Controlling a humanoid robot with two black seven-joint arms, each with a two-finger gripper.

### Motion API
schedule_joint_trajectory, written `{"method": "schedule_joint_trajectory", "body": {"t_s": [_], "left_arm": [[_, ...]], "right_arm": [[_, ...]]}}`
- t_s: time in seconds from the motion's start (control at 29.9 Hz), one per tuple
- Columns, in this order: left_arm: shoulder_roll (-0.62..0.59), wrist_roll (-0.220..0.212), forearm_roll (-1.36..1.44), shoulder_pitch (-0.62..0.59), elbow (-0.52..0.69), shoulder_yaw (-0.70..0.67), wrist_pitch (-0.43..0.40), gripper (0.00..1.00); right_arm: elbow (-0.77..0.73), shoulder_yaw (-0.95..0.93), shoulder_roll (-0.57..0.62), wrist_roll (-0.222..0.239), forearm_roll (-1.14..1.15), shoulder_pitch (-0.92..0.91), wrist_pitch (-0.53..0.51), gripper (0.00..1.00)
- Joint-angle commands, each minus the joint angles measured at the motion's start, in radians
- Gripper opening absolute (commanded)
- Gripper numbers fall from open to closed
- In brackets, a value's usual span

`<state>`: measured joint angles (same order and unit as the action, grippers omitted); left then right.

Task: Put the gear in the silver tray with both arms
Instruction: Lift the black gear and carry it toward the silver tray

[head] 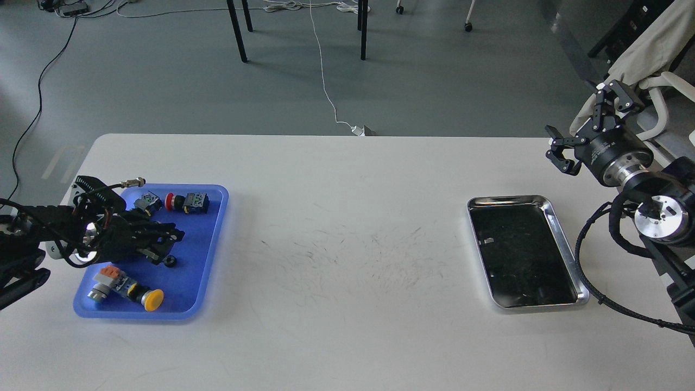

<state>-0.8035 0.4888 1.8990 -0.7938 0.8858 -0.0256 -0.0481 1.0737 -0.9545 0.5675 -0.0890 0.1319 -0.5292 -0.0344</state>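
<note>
One silver tray (564, 245), one blue tray (209, 247) with three push buttons. Right gripper (589, 130) fingers spread apart; left gripper (163, 247) fingers unclear.

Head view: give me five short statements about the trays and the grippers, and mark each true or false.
1. The silver tray holds nothing. True.
2. The blue tray sits right of the silver tray. False: it sits at the left of the table.
3. The left gripper is over the blue tray. True.
4. The right gripper is shut on a gear. False: it is open, holding nothing, raised beyond the silver tray.
5. A yellow button lies in the silver tray. False: it lies in the blue tray.
</note>
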Motion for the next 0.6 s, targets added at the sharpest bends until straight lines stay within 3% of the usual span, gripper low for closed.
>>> {"method": "schedule_joint_trajectory", "body": {"t_s": [0.0, 0.27, 0.57], "left_arm": [[-0.034, 0.000, -0.006, -0.027, 0.069, -0.005, -0.003, 0.10], [-0.131, 0.000, -0.018, -0.174, 0.301, -0.016, -0.064, 0.10], [-0.086, 0.000, -0.003, -0.298, 0.501, -0.013, -0.148, 0.10]], "right_arm": [[0.000, 0.002, -0.003, 0.000, 0.000, 0.000, -0.001, 0.99], [-0.003, 0.008, -0.011, 0.002, 0.018, 0.000, -0.001, 0.99], [-0.005, 0.017, -0.011, 0.005, 0.020, -0.002, -0.001, 0.99]]}}
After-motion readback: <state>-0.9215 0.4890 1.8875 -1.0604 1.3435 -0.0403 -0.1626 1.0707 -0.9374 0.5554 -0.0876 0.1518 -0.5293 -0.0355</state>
